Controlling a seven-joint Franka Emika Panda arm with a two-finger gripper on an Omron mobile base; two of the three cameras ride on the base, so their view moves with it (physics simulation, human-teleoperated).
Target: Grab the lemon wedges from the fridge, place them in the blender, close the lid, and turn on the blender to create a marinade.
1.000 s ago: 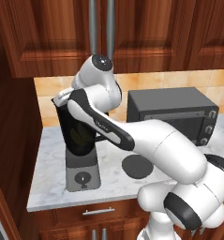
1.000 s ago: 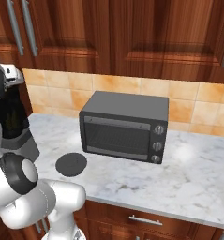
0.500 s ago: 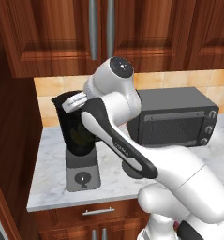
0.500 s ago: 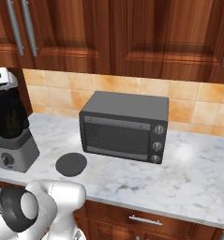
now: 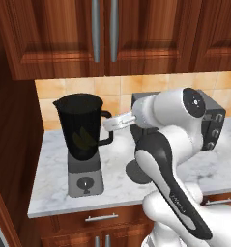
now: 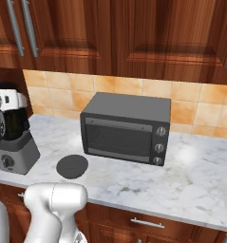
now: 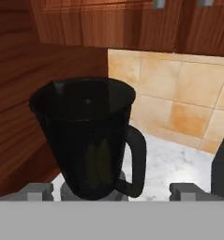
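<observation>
The blender (image 5: 81, 140) stands at the counter's left end, its dark jar (image 7: 85, 131) open at the top. Yellow lemon wedges (image 7: 97, 160) show dimly through the jar wall, low inside it (image 5: 86, 139). My gripper (image 7: 110, 191) is open and empty, level with the jar's upper half, one fingertip (image 7: 36, 191) on each side of the view. In the left base view my hand (image 5: 118, 121) hangs just right of the jar's handle. The lid (image 6: 72, 166) lies flat on the counter between the blender (image 6: 14, 142) and the oven. The fridge is out of view.
A dark grey toaster oven (image 6: 125, 128) sits at the back of the marble counter (image 6: 181, 180). Wooden wall cabinets (image 5: 102, 34) hang above, and a wooden side panel (image 5: 13, 144) closes the left end.
My hand has drawn back from over the jar's mouth to the right of its handle and dropped lower. The jaws have opened wide, and the arm has swung right.
</observation>
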